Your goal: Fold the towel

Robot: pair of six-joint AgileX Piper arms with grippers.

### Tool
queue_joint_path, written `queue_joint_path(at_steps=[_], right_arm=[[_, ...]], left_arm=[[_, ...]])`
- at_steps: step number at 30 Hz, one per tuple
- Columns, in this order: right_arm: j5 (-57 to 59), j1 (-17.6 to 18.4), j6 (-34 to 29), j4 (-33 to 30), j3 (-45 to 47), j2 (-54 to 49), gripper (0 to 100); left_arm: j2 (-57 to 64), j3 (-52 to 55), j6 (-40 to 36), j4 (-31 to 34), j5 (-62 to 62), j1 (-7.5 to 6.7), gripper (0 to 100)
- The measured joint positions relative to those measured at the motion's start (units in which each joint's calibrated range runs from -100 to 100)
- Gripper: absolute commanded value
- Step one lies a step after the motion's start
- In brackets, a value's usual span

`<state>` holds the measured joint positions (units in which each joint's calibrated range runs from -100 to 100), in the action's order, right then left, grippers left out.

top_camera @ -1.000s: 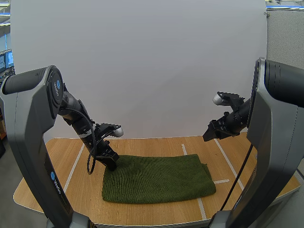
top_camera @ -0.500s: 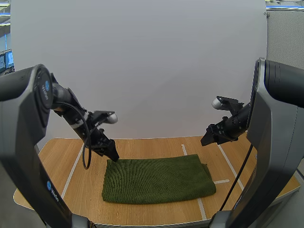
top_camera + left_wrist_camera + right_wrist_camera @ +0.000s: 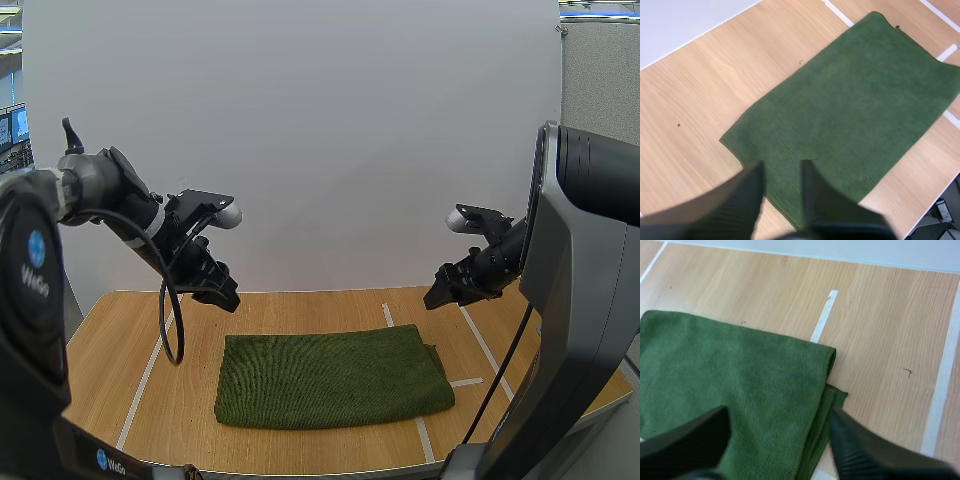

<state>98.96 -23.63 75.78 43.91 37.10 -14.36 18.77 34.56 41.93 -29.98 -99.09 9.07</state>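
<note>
A dark green towel point(image 3: 330, 378) lies folded flat in the middle of the wooden table point(image 3: 120, 340), its layered edges showing at the right end. My left gripper point(image 3: 226, 296) hangs in the air above and behind the towel's far left corner, clear of the cloth. In the left wrist view its fingers point(image 3: 747, 192) stand apart over the towel point(image 3: 850, 100) with nothing between them. My right gripper point(image 3: 436, 296) hovers above the towel's far right corner. It point(image 3: 777, 440) is wide open over the towel point(image 3: 730, 375) and holds nothing.
White tape lines point(image 3: 388, 314) run across the table point(image 3: 880, 315) to the left and right of the towel. The table's front edge lies just below the towel's near side. Both arm columns stand at the sides of the high view.
My left gripper has let go of the towel's far left corner, opened, and risen up and back. The towel has settled flat. The right arm has hardly moved.
</note>
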Motion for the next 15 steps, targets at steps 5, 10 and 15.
queue_joint_path(at_steps=[5,10,15], right_arm=[[0.00,0.00,0.00,-2.13,0.00,0.00,0],[0.00,0.00,0.00,-3.15,0.00,0.00,0],[0.00,0.00,0.00,-2.50,0.12,-3.45,0]], left_arm=[[4.96,3.56,0.08,0.00,-0.16,0.00,0],[9.16,4.57,-0.26,0.00,-0.44,0.00,0],[9.77,4.57,-0.59,0.00,-0.64,0.00,0]])
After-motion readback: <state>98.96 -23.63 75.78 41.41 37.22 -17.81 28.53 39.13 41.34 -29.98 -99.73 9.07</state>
